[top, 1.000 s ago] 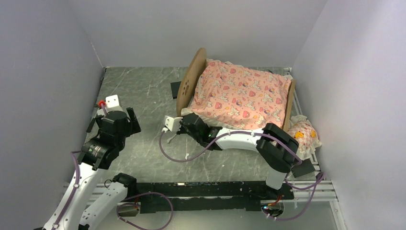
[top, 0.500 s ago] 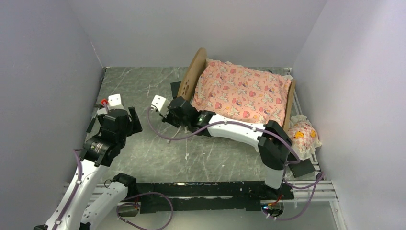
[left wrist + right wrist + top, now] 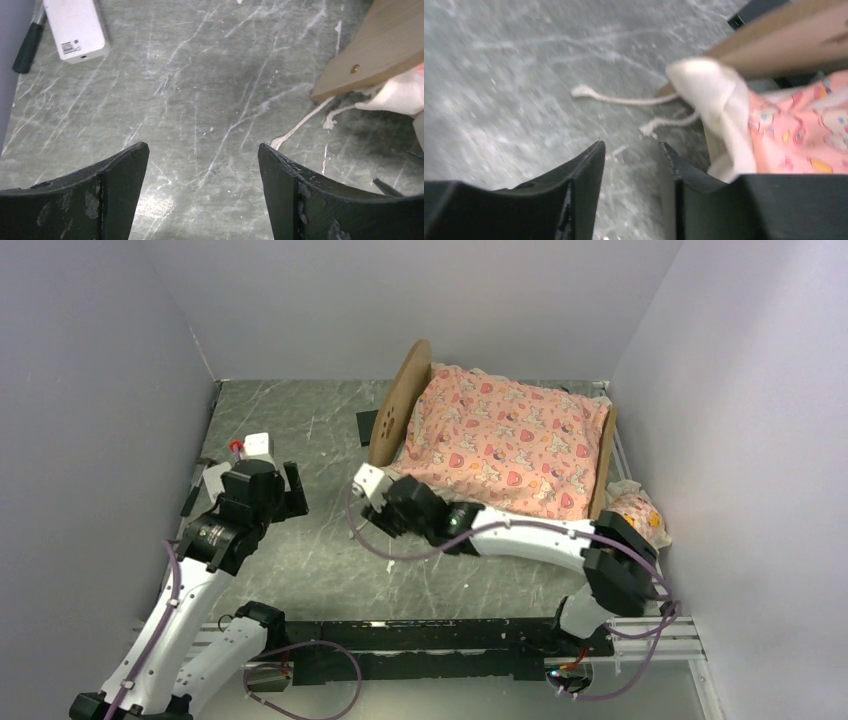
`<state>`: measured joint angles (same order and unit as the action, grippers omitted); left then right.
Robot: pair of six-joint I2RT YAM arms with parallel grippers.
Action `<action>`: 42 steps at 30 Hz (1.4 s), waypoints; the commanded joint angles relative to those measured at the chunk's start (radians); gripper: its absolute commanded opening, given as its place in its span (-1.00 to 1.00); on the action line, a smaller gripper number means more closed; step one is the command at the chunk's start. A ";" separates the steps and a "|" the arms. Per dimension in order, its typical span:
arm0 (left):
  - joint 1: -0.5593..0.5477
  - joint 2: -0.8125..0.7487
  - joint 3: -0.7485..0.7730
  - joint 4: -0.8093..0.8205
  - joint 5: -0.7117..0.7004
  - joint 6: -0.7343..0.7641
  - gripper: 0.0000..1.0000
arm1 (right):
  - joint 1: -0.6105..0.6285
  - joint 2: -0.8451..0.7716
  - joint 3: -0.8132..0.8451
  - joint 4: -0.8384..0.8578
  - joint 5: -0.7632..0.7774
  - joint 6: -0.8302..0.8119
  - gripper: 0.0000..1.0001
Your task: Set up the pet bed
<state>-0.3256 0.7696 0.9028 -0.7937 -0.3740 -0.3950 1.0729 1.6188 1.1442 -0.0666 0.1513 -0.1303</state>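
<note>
Right gripper (image 3: 631, 150), jaws partly apart and empty beside the bed (image 3: 774, 35), should lift clear of the mattress (image 3: 794, 135) ties (image 3: 624, 100) without snagging. Left gripper (image 3: 202, 150) hangs wide open, empty.

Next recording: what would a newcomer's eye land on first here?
The pink cartoon-print mattress lying on the light-wood pet bed at the table's far right stands out most. The right gripper hovers by the bed's near-left corner, fingers apart and empty, beside loose cream cords on the table. The left gripper hangs open over the table at the left.
</note>
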 commanded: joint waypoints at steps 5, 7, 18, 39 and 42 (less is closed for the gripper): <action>0.007 0.037 -0.004 0.108 0.227 0.046 0.72 | 0.084 -0.164 -0.367 0.294 0.447 -0.174 0.19; 0.008 0.049 -0.003 0.112 0.253 0.050 0.72 | 0.099 -0.157 -0.410 0.333 0.508 -0.201 0.27; 0.020 0.071 -0.011 0.113 0.267 0.059 0.72 | 0.158 0.114 -0.442 0.654 0.821 -0.454 0.38; 0.028 0.112 -0.016 0.164 0.425 -0.020 0.71 | 0.120 -0.061 -0.440 0.349 0.654 -0.337 -1.00; 0.028 0.149 -0.017 0.200 0.517 -0.065 0.69 | 0.087 -0.181 -0.434 0.223 0.462 -0.266 -1.00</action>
<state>-0.3019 0.8818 0.8902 -0.6777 0.0036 -0.3904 1.1919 1.5921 0.6762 0.3683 0.8654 -0.5434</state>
